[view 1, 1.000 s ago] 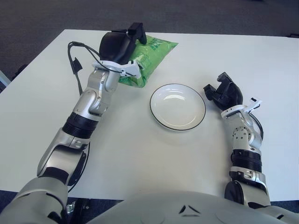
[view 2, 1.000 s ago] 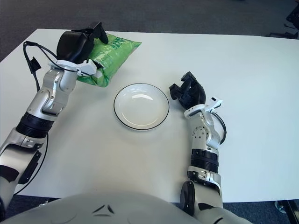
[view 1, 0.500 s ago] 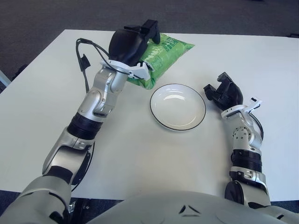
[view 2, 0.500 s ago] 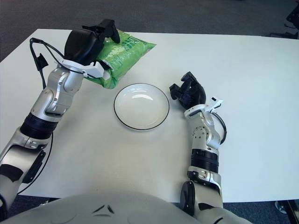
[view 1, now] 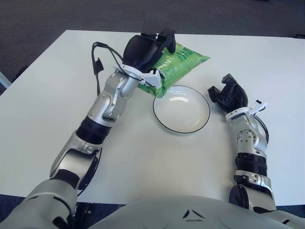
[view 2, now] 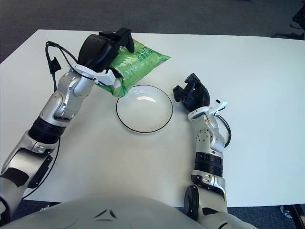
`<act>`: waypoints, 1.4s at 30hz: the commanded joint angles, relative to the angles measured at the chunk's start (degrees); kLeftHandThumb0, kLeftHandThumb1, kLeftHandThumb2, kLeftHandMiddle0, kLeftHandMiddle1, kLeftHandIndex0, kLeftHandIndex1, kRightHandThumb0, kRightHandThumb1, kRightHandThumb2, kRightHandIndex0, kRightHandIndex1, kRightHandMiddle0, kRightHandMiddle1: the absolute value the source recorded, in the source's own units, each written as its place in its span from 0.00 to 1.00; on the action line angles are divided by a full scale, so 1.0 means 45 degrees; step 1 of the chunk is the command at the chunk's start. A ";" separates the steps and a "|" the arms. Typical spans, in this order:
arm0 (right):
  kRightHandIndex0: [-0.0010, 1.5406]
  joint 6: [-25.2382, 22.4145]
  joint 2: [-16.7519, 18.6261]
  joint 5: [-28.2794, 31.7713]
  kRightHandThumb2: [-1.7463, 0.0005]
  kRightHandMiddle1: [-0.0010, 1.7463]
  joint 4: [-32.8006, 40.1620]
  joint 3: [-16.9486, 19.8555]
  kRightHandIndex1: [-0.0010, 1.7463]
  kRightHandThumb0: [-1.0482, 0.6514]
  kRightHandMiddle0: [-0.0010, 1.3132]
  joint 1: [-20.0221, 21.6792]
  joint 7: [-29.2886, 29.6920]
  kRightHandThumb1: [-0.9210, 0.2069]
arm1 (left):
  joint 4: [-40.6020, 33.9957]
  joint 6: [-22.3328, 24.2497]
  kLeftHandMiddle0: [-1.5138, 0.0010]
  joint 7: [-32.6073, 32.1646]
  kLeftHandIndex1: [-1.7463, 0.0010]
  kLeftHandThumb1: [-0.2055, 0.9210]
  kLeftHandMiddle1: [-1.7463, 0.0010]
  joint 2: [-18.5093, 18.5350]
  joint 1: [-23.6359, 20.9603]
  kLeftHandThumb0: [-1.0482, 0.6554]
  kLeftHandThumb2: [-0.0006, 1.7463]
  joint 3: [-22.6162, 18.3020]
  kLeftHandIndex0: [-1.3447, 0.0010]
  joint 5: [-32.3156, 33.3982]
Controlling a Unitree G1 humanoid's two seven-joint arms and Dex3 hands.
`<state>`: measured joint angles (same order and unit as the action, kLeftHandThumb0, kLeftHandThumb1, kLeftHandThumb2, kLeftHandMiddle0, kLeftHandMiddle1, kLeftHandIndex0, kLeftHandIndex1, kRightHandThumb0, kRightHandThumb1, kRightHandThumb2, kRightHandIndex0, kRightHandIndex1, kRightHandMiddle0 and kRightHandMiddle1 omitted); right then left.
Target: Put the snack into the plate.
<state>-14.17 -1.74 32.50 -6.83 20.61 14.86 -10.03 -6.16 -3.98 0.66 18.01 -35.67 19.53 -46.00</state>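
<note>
1. Left eye view. My left hand (view 1: 147,50) is clenched around the near end of the green crinkled-plastic snack bag (view 1: 178,67) and holds it off the white table (view 1: 43,95). Over the last second this hand has carried the bag rightward, from just beside the round white plate with a thin dark rim (view 1: 181,109) to a position where the bag's lower corner overlaps the plate's far-left rim. I judge the transport step to be nearly complete: a little more travel toward the plate's centre, then a lowering and release, should finish the task.

2. Left eye view, continued. The bag projects from the hand toward the right and away from me, its free end beyond the plate's far rim. Most of its length lies outside the dish, so a release here would probably leave it draped over the rim.

3. Right eye view. The same arrangement appears: the left hand (view 2: 102,50) grips the bag (view 2: 143,64) at its left end, and the bag hangs above the upper-left edge of the plate (view 2: 144,109). The plate is empty.

4. Right eye view, continued. My right hand (view 2: 193,95) sits parked just right of the plate, fingers loosely curled and holding nothing; it has not moved.
</note>
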 commanded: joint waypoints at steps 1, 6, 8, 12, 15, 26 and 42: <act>0.81 -0.0149 0.0251 -0.0120 0.19 1.00 -0.0505 -0.0006 1.00 0.32 0.51 -0.0696 0.0267 0.60 | -0.0242 -0.0268 0.42 0.0322 0.00 0.12 0.01 -0.0143 -0.0086 0.62 1.00 0.0060 0.49 0.0298; 0.81 -0.0175 0.0224 -0.0144 0.19 1.00 -0.0465 -0.0056 1.00 0.32 0.51 -0.0709 0.0350 0.60 | 0.0189 -0.0888 0.41 0.0204 0.00 0.12 0.02 -0.0344 -0.0192 0.62 1.00 0.0214 0.49 0.0518; 0.81 -0.0187 0.0209 -0.0134 0.19 1.00 -0.0456 -0.0071 1.00 0.32 0.52 -0.0714 0.0349 0.60 | 0.0144 -0.0983 0.41 0.0280 0.00 0.12 0.02 -0.0420 -0.0110 0.62 1.00 0.0273 0.49 0.0564; 0.82 -0.0182 0.0193 -0.0132 0.19 1.00 -0.0449 -0.0108 1.00 0.31 0.52 -0.0711 0.0319 0.60 | 0.0160 -0.1130 0.41 0.0335 0.00 0.12 0.02 -0.0635 -0.0045 0.62 1.00 0.0402 0.49 0.0627; 0.82 -0.0181 0.0171 -0.0149 0.19 1.00 -0.0451 -0.0124 1.00 0.31 0.52 -0.0716 0.0314 0.61 | 0.0336 -0.1237 0.41 0.0199 0.00 0.12 0.01 -0.0797 -0.0115 0.62 1.00 0.0517 0.49 0.0480; 0.82 -0.0203 0.0224 -0.0169 0.19 1.00 -0.0357 -0.0155 1.00 0.31 0.52 -0.0738 0.0430 0.61 | 0.0807 -0.1543 0.42 0.0006 0.00 0.13 0.00 -0.1477 -0.0098 0.62 1.00 0.0939 0.49 0.0314; 0.83 -0.0212 0.0401 -0.0118 0.19 1.00 -0.0105 -0.0236 1.00 0.31 0.52 -0.0803 0.0695 0.61 | 0.1247 -0.1533 0.41 0.0454 0.00 0.12 0.01 -0.1580 -0.0015 0.62 1.00 0.1390 0.50 -0.0007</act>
<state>-14.09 -1.20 32.26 -5.50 19.55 14.49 -8.04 -1.38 -10.51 1.77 10.65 -35.50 25.19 -45.96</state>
